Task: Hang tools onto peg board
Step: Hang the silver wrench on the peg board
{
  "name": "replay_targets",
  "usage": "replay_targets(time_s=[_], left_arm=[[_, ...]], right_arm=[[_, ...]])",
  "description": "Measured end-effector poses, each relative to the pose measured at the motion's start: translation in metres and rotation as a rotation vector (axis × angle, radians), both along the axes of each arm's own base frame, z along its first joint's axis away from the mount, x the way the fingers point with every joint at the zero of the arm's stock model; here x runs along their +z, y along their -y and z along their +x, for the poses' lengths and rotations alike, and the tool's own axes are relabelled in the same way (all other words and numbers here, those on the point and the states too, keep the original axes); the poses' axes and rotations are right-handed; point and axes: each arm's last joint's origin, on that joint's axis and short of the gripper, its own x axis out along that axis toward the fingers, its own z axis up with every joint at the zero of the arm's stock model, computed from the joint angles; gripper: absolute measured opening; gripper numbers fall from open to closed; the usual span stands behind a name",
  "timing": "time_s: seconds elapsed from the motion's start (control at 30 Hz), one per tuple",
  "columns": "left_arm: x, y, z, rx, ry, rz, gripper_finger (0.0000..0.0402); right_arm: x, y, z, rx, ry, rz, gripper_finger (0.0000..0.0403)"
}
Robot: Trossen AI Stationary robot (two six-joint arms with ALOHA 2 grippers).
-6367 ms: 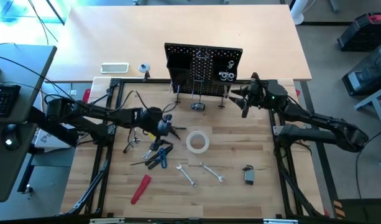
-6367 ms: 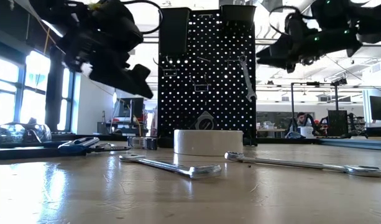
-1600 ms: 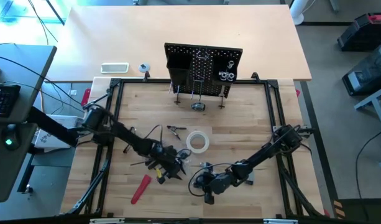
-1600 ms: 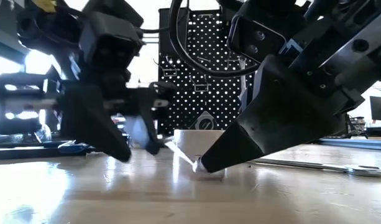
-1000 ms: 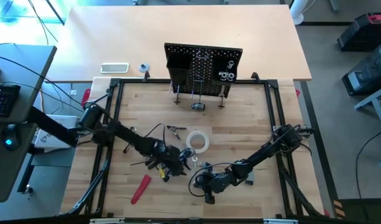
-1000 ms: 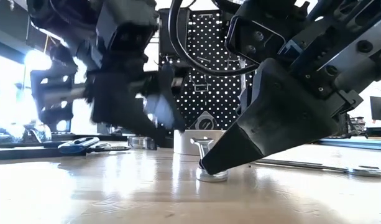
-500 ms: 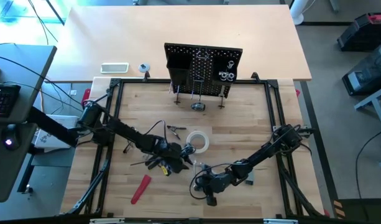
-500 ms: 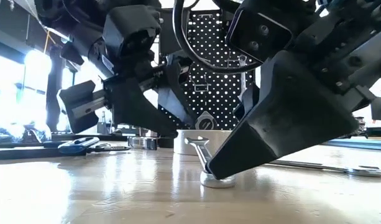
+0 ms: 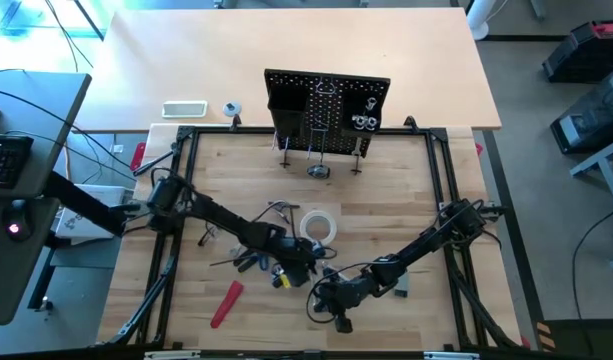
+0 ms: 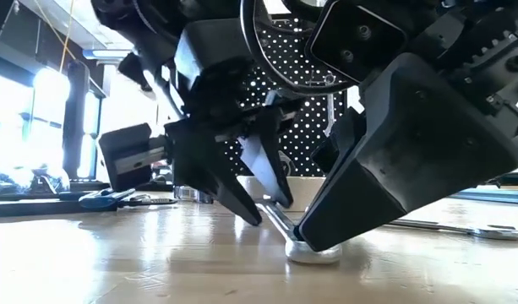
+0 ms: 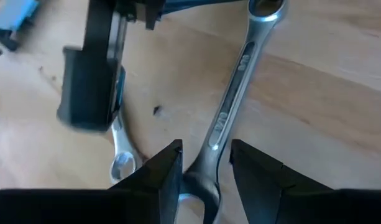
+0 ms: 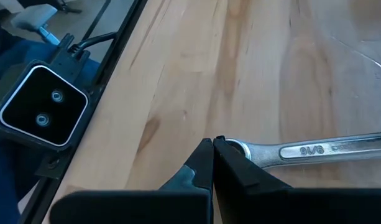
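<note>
Here we see both arms low over the front middle of the wooden table (image 9: 386,200). Our left gripper (image 11: 204,163) straddles a silver wrench (image 11: 230,112), one dark finger (image 11: 165,171) on each side of the shank near its lower end; the jaws stand partly apart around it, and we cannot tell whether the fingers actually press on the metal. In the low view that wrench (image 10: 286,228) rises at a slant from the table, its lower ring end resting on the wood under the tip of our right gripper (image 10: 313,241), while the left gripper (image 10: 254,207) reaches down just behind it. The right gripper (image 12: 212,163) is clenched with nothing between its fingers, and its tip touches the ring end of the wrench (image 12: 314,149).

From above, the two grippers meet close together, the left gripper (image 9: 308,262) just above the right gripper (image 9: 331,295). Beside them lie a white tape roll (image 9: 318,226), blue-handled pliers (image 9: 248,262) and a red-handled tool (image 9: 226,303). A second wrench (image 10: 444,225) lies flat on the table, off to the side in the low view.

The peg board (image 9: 328,105) stands upright at the far edge of the table, well apart from both grippers, with tools already hanging on it.
</note>
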Motion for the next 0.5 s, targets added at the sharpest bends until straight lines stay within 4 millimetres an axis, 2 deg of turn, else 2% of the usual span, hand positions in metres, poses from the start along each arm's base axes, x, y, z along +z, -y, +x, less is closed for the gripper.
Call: replay_targets(time_s=[0.23,0.5], left_arm=[[0.0021,0.002,0.0071,-0.02,-0.099,0.03,0.0115],[0.0015,0.0056,0.0012,-0.056,-0.137,0.063,0.0015]], right_arm=[[-0.0002,-0.0004,-0.0005,0.005,-0.005,0.0,0.0],[-0.0002,-0.0003,-0.0013,0.009,-0.008,-0.004,0.0]])
